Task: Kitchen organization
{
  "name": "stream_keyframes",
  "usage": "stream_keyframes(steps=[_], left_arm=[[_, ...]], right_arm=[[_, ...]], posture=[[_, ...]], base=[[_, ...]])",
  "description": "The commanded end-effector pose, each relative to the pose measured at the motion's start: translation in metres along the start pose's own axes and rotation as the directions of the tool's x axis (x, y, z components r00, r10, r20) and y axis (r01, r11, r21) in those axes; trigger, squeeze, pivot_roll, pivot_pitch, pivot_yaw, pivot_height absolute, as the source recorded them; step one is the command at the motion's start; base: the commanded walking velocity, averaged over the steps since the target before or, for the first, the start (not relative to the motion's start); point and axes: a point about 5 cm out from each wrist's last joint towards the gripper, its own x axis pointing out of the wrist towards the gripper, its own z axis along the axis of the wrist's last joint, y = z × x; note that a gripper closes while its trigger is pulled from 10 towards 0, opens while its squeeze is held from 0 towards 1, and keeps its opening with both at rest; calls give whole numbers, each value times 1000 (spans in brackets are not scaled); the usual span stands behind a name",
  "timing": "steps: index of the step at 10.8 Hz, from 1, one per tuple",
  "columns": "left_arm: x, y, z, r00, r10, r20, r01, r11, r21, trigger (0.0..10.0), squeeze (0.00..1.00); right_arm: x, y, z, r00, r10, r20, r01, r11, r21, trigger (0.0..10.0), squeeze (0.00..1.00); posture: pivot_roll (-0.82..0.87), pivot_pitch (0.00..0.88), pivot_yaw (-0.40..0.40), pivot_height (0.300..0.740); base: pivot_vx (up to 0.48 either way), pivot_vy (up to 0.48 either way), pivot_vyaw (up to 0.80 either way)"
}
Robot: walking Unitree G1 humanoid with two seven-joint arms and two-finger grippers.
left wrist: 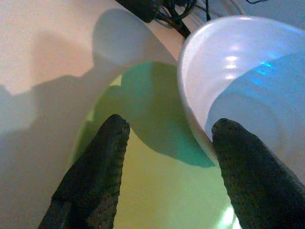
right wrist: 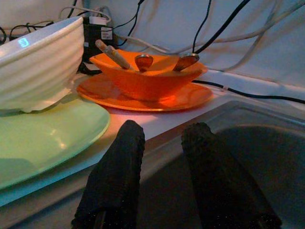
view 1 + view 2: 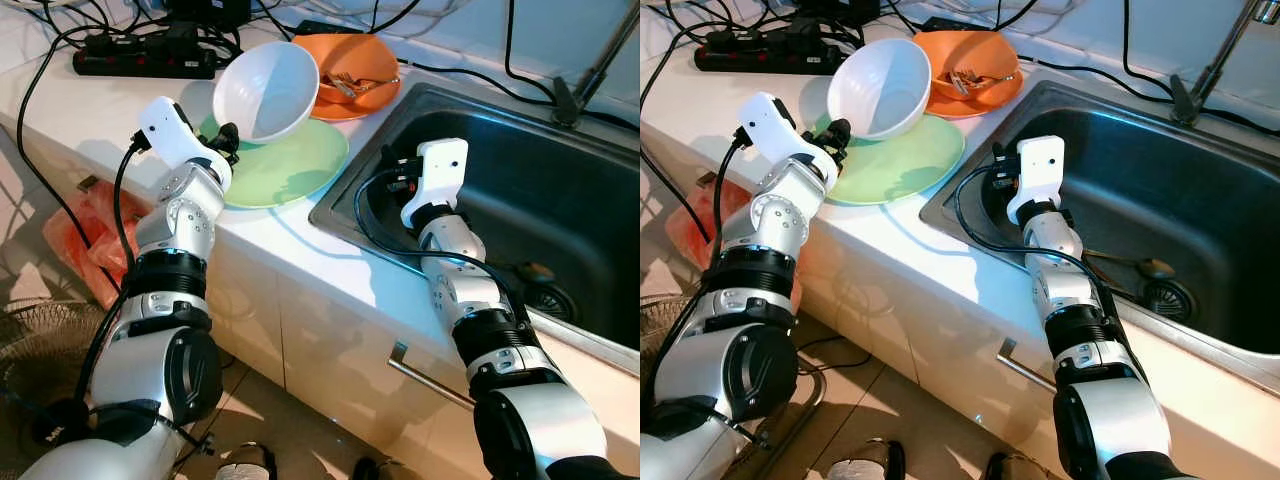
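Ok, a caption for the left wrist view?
Left gripper, jaws open, over the green plate beside the tilted white bowl.

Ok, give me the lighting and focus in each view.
Eye views: bright and sharp, with glare on the counter. Left wrist view: soft focus, white bowl shading the green plate. Right wrist view: dim, near fingers blurred, orange bowl clear.

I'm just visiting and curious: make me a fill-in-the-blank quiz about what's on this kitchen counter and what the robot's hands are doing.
1. The white bowl sits tilted on a ____ plate.
2. Cutlery lies in the ____ bowl.
3. The right hand hovers over the edge of the ____.
4. The left hand has its fingers ____ beside the white bowl.

Missing words: green; orange; sink; open
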Motion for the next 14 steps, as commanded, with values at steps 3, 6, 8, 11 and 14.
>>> stream_keyframes(steps=[3,6,8,11,14], left_arm=[[2,-4,-21,998,10,-68,-12,999,-33,0,0],[2,-6,-22,998,5,-68,-8,999,-40,0,0],[3,-10,-18,998,-11,-58,9,999,-35,471,0],[-1,-25,-2,998,-68,13,67,995,73,10000,0],[-28,-38,11,987,-109,118,74,960,268,10000,0]], right_arm=[[0,-3,-1,1000,-13,-8,13,1000,3,10000,0],[0,-4,-1,1000,-22,-12,22,1000,2,10000,0],[0,-6,-1,999,-34,-18,34,999,0,10000,0],[0,-6,-1,999,-36,-15,36,999,0,10000,0],[-1,-7,0,999,-36,-8,36,999,5,10000,0]], posture=[[98,122,-6,740],[99,121,-6,740],[100,120,-6,740],[94,123,-3,740],[99,125,-7,740]], base=[[0,0,0],[0,0,0],[0,0,0],[0,0,0],[0,0,0]])
